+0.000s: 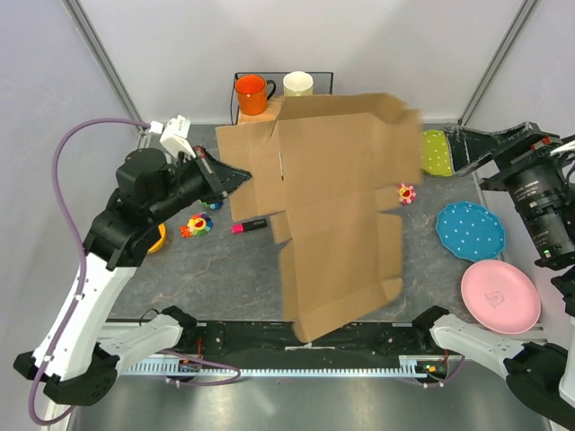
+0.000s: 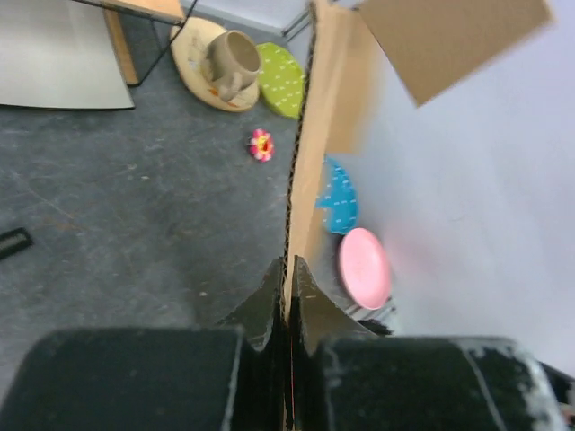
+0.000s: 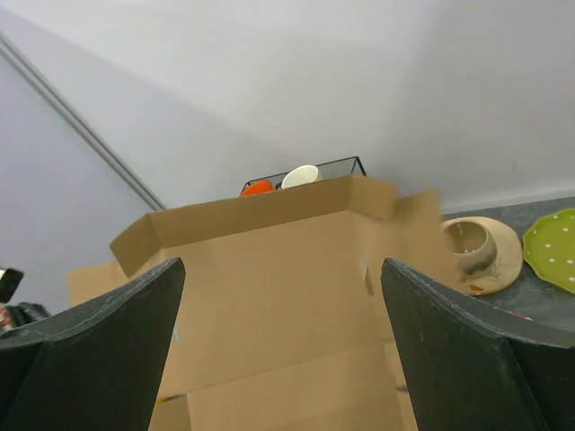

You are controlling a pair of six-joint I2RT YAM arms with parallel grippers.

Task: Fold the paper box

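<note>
Left gripper [image 2: 287, 269] was clamped on the edge of the brown corrugated cardboard box [image 1: 332, 197], held mid-air; right gripper [image 3: 280, 269] hung wide open, empty; I'd brace the sheet's right edge before creasing.

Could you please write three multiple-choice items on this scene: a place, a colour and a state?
1. Where is the pink plate? A) near right part of the table B) on the floor C) under the left arm
2. What colours are the two mugs on the wire rack? A) blue and green B) orange and cream C) both pink
3. How is the left tool? A) open above the table B) shut on a marker C) shut on the paper box

1 A: it lies at the right, by the near edge.
2 B: orange mug and cream mug, side by side.
3 C: it pinches the cardboard edge.
</note>
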